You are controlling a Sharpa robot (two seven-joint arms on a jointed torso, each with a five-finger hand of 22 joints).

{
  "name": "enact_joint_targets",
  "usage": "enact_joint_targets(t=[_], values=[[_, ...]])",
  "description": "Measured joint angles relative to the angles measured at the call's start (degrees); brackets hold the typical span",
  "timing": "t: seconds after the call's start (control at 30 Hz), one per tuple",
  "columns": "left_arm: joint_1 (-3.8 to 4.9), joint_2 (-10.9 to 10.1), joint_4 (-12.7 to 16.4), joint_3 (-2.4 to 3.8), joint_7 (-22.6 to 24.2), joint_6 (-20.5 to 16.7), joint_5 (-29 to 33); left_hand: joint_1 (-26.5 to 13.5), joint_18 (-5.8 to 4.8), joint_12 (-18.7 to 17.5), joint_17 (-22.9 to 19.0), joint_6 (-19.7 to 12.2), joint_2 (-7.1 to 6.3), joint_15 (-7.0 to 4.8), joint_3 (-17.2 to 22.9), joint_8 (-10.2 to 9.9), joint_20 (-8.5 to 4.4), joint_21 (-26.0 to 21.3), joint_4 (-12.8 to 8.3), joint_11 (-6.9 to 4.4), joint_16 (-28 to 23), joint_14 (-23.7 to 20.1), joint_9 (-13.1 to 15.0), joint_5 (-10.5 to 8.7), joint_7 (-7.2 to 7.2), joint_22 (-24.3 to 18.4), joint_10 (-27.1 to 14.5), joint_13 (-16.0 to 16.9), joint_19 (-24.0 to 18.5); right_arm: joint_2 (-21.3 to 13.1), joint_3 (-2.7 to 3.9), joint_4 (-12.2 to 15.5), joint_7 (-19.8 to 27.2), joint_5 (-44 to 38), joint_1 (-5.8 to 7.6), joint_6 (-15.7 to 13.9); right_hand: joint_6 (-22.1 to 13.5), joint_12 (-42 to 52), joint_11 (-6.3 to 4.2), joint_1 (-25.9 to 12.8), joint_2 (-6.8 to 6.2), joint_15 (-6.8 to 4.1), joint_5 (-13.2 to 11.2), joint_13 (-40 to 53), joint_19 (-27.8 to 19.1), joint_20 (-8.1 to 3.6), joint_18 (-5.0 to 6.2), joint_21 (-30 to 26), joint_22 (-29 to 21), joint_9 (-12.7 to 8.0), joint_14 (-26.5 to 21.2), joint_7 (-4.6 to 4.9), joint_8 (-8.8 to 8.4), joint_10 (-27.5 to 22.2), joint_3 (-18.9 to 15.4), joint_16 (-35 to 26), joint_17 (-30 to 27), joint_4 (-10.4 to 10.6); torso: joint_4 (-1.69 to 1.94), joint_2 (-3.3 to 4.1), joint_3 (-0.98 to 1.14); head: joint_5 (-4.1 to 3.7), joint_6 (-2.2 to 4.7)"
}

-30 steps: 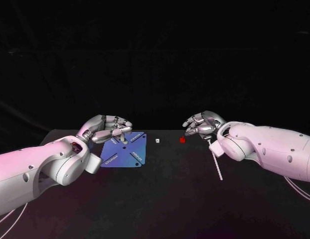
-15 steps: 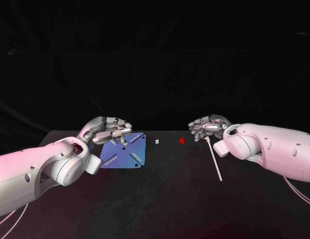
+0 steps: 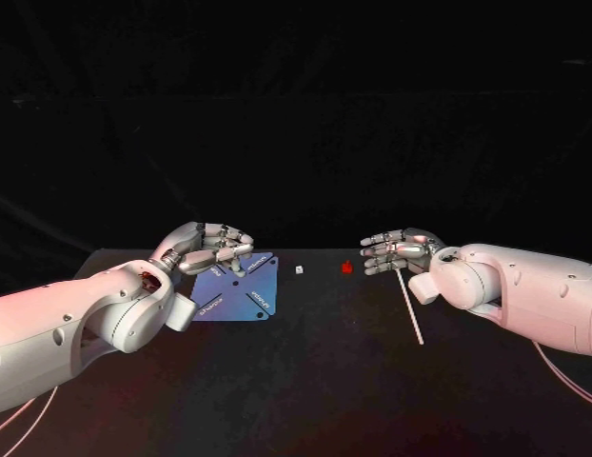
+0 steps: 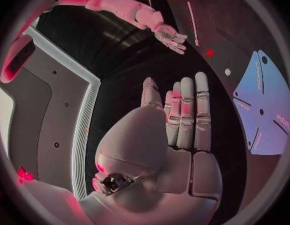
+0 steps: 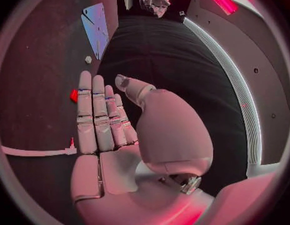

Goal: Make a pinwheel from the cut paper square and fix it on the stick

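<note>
The blue cut paper square (image 3: pixel 237 290) lies flat on the black table (image 3: pixel 324 381), also seen as the paper (image 4: pixel 264 105) and the paper (image 5: pixel 96 25). My left hand (image 3: pixel 214 246) hovers at its far left corner, fingers partly curled and holding nothing, as the left hand (image 4: pixel 182 130) shows. The thin white stick (image 3: pixel 410 307) lies on the table to the right. My right hand (image 3: pixel 399 249) floats above the stick's far end with fingers extended and empty, as the right hand (image 5: pixel 101 122) confirms. A small red piece (image 3: pixel 347 268) and a small white piece (image 3: pixel 301 271) lie between the hands.
The table's far edge (image 3: pixel 310 251) runs just behind both hands. The red piece (image 5: pixel 74 95) sits close to my right fingertips, and the stick (image 5: pixel 32 151) lies beside that palm. Bare table stretches towards the front.
My right hand has drifted right and a little lower, and its curled fingers have stretched out. The left hand and the paper have stayed put.
</note>
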Motion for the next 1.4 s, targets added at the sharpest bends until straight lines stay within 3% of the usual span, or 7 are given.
enact_joint_targets(t=[0.17,0.27,0.43,0.6,0.87,1.07,1.4], values=[[0.0,0.17,-0.27,-0.03,-0.03,0.08,0.01,0.0,0.0,0.0,-0.07,0.0,0.0,0.0,0.0,0.0,0.0,-0.25,0.0,0.0,0.0,0.0,0.0,0.0,0.0,-0.04,0.0,-0.06,0.0,-0.02,0.02,-0.57,0.53,-0.9,-0.1,-0.1,4.48,5.33,-4.7,-3.16,-1.1,-4.36,1.92,4.84,8.78,-3.65,-0.01,12.35,8.75,0.31,11.36,-3.41,2.1,10.54,-1.74,12.48,11.22,0.38,-0.02,-0.03,-0.01,0.0,-0.03],[0.0,0.19,-0.33,-0.05,-0.03,0.12,0.01,0.0,0.0,0.0,-0.07,0.0,0.0,0.0,0.0,0.0,0.0,-0.25,0.0,0.0,0.0,0.0,0.0,0.0,0.0,-0.05,0.0,-0.06,0.0,-0.23,0.04,-0.27,1.06,-4.72,-0.12,-1.16,5.82,21.73,-6.87,-7.71,-3.55,-5.12,6.6,22.54,12.63,-4.91,-3.31,37.49,37.63,1.47,12.11,-4.75,3.48,12.08,-2.0,44.36,42.95,1.59,-0.03,-0.03,-0.01,0.17,-0.03],[0.0,0.08,-0.29,-0.06,-0.04,0.17,0.01,0.0,0.0,0.0,-0.16,0.0,0.0,0.0,0.0,0.0,0.0,-0.25,0.0,0.0,-0.22,0.0,-0.01,0.0,0.0,-0.05,0.0,-0.06,0.0,-0.61,0.04,1.49,1.79,-16.92,0.12,-4.48,6.22,55.32,-6.59,-10.13,-3.62,-5.25,8.73,55.33,14.53,-4.8,-6.7,60.57,63.27,4.16,12.19,-5.15,5.56,11.34,-0.54,71.87,50.56,2.3,-0.04,-0.03,0.01,0.38,-0.14],[-0.01,-0.33,0.12,-0.06,0.01,0.25,0.02,0.23,0.0,0.0,-0.29,-0.11,0.23,0.0,0.0,0.0,0.0,-0.25,0.0,0.0,-0.22,0.0,-0.01,0.0,0.11,-0.11,0.0,-0.11,0.0,-0.34,0.08,3.84,2.01,-32.41,0.92,-8.1,6.4,51.33,-6.46,-10.96,-4.44,-5.25,8.92,52.03,14.53,-4.8,-7.29,63.69,64.46,4.21,12.19,-5.34,4.42,8.21,0.78,73.57,50.65,2.4,-0.04,0.01,0.01,0.6,-0.38],[-0.01,-1.26,1.12,-0.06,0.09,0.42,0.03,0.23,0.0,0.0,-0.44,-0.21,0.23,0.0,0.0,0.0,0.21,-0.47,0.0,0.21,-0.49,0.0,0.04,0.0,0.2,-0.17,-0.21,-0.17,-0.21,2.04,0.18,7.03,-0.12,-57.96,1.92,-12.74,0.23,26.19,-5.45,-13.19,-6.68,-4.79,5.71,32.41,10.62,-3.62,-5.71,54.53,57.34,2.09,12.18,-4.44,-3.87,-9.48,-1.0,62.54,50.56,3.17,0.07,0.09,0.02,1.16,-0.88],[-0.01,-1.95,2.15,-0.04,0.09,0.51,0.03,0.23,0.0,0.0,-0.49,-0.21,0.23,0.0,0.0,-0.2,0.21,-0.47,0.0,0.21,-0.49,0.0,0.04,0.34,0.2,-0.17,-0.21,-0.19,-0.21,4.12,0.22,7.69,-4.25,-70.01,2.17,-15.46,-1.51,60.73,-5.03,-6.96,-1.87,-4.22,5.15,59.53,13.69,-3.06,-5.72,59.54,64.16,1.99,12.16,-3.44,-5.73,2.99,-20.26,76.11,50.64,6.3,0.31,0.32,-0.02,1.3,-1.01],[0.12,-3.33,4.43,0.08,0.14,0.64,0.02,0.23,-0.01,0.0,-0.73,-0.42,0.23,0.0,0.0,-0.2,0.21,-0.7,0.0,0.42,-0.85,0.0,0.04,0.34,0.41,-0.28,-0.42,-0.34,-0.21,10.22,0.26,2.33,-9.13,-75.43,2.12,-17.08,1.01,68.35,-4.19,-5.25,-0.61,-3.78,5.39,66.55,14.76,-2.58,-6.38,62.57,64.46,2.6,12.19,-3.02,-4.44,8.4,-19.29,78.07,50.63,7.75,0.7,1.21,-0.22,0.89,-0.65]])
